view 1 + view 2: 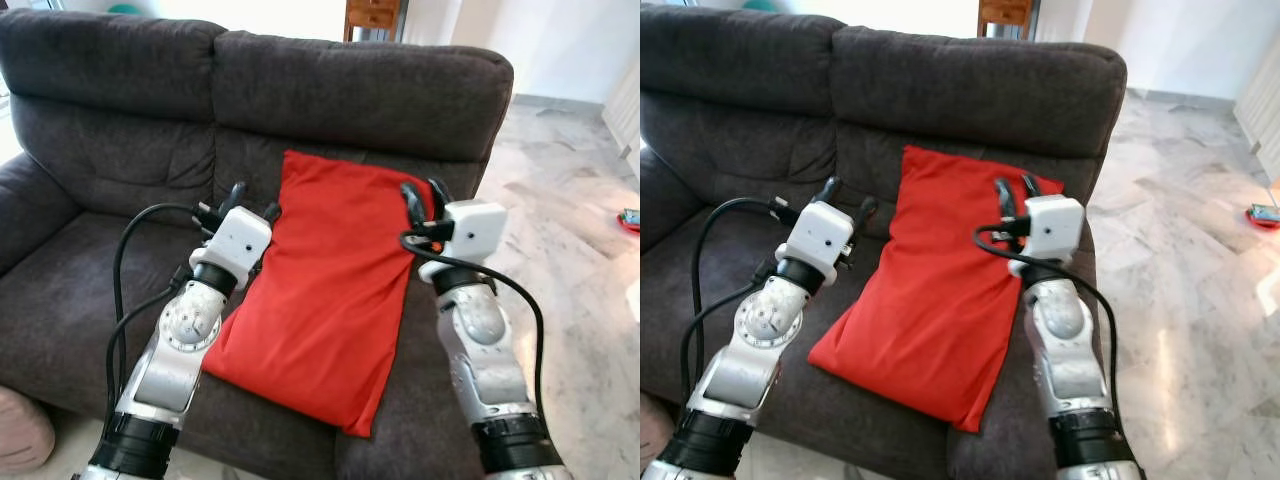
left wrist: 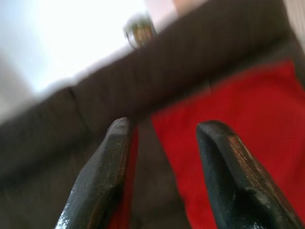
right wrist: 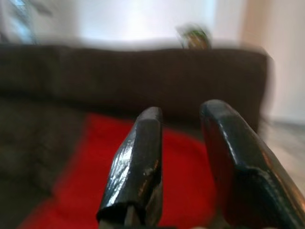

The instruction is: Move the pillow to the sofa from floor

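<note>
On the sofa (image 1: 120, 130) in front of me, the red pillow (image 1: 320, 290) was lying on the right seat cushion, its top end propped against the backrest and its bottom corner poking just past the front edge of the seat. I had both arms up over it. My left gripper (image 1: 252, 200) hung just beside the pillow's left edge near the top, fingers (image 2: 102, 176) spread apart with nothing between them, just sofa and a strip of red showing through the gap. My right gripper (image 1: 424, 200) was over the pillow's upper right corner, fingers (image 3: 138, 171) parted a bit too and not holding anything. Couldn't tell if either was actually touching the fabric. Marble floor (image 1: 570, 240) off to my right, with a small red and teal thing (image 1: 629, 219) lying on it well away from the sofa.
</note>
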### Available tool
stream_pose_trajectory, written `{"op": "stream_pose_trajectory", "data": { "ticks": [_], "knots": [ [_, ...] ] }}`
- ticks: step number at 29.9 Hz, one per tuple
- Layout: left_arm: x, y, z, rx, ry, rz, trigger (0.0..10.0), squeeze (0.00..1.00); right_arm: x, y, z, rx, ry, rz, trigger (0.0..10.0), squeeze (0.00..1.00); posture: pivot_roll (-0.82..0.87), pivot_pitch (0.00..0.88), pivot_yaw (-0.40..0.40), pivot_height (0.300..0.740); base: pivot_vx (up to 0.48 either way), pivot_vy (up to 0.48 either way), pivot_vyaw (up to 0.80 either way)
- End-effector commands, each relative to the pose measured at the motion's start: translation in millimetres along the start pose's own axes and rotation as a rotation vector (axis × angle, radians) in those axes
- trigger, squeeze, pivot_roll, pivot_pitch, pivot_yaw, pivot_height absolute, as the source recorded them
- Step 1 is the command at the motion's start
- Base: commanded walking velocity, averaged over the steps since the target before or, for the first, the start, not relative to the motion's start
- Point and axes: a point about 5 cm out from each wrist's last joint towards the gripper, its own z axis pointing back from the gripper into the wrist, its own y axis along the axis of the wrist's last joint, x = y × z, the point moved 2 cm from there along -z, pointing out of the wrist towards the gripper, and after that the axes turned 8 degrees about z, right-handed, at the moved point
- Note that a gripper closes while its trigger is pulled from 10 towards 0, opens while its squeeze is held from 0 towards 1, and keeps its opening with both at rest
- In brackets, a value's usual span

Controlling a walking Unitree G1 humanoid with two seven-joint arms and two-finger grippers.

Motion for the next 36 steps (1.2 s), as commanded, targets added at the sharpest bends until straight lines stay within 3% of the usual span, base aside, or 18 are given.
{"op": "stream_pose_trajectory", "data": {
  "ticks": [1, 5, 11, 17, 19, 21, 27, 32, 36],
  "knots": [
    [0.3, -34, 13.3, -0.124, 0.003, 0.041, 10.0, 0.00, 15.2, -33, 12.8, -0.117, -0.071, 0.025, 10.0, 0.00, 0.06, 0.039, -0.021, 0.740, 0.000, 0.000, 0.00],
    [3.7, -84, 42.0, -0.326, -0.006, 0.067, 10.0, 0.00, 37.2, -84, 40.6, -0.317, -0.138, 0.106, 10.0, 0.00, 0.05, 0.040, -0.019, 0.740, 0.000, 0.000, 0.00],
    [7.1, -136, 89.3, -0.550, 0.027, 0.131, 10.0, 0.00, 68.0, -137, 93.2, -0.578, -0.233, 0.153, 10.0, 0.00, 0.05, 0.046, -0.017, 0.740, 0.000, 0.000, 0.00],
    [17.7, -164, 119.7, -0.686, 0.019, 0.163, 10.0, 0.00, 77.9, -175, 151.4, -0.833, -0.258, 0.199, 10.0, 0.00, 0.05, 0.045, -0.020, 0.740, 0.000, 0.000, 0.00],
    [26.3, -174, 131.6, -0.738, 0.008, 0.183, 10.0, 0.00, 71.3, -192, 187.6, -0.980, -0.194, 0.239, 10.0, 0.00, 0.04, 0.027, -0.018, 0.740, 0.000, 0.000, 0.00],
    [27.8, -176, 134.4, -0.753, 0.006, 0.187, 10.0, 0.00, 69.6, -195, 194.7, -1.006, -0.191, 0.229, 10.0, 0.00, 0.04, 0.027, -0.018, 0.740, 0.000, 0.000, 0.00],
    [37.1, -194, 160.0, -0.868, -0.002, 0.203, 10.0, 0.00, 53.4, -210, 245.8, -1.192, -0.148, 0.198, 10.0, 0.00, 0.04, 0.000, -0.011, 0.740, 0.000, 0.000, 0.00],
    [38.5, -200, 173.3, -0.921, -0.002, 0.212, 10.0, 0.00, 39.7, -212, 250.8, -1.206, -0.097, 0.181, 10.0, 0.00, 0.04, 0.000, -0.003, 0.740, 0.000, 0.000, 0.00],
    [39.0, -209, 191.2, -1.014, 0.039, 0.247, 10.0, 0.00, 15.9, -214, 250.0, -1.215, 0.031, 0.143, 10.0, 0.00, 0.03, 0.000, -0.003, 0.740, 0.000, 0.000, 0.00]
  ]
}}
